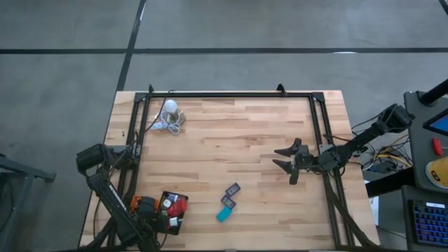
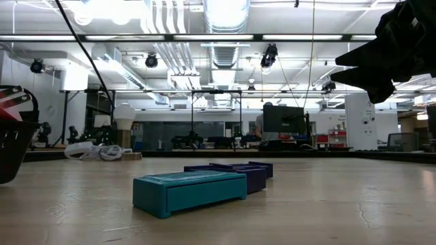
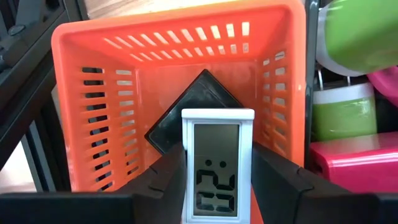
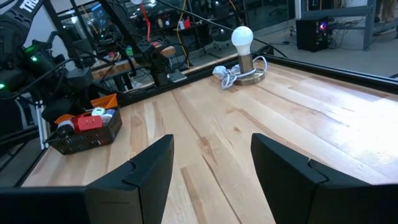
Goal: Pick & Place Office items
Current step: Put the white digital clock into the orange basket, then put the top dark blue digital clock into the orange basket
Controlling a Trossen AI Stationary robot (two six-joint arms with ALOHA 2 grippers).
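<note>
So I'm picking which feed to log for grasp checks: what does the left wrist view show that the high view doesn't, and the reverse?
Only the left wrist view: the left gripper shut on a white clock with a display, held over the orange tray containing a black square item.

Only the high view: the right gripper open above bare table, the teal piece, two purple pieces and the bulb.

Both: the orange tray at the table's near-left corner.
</note>
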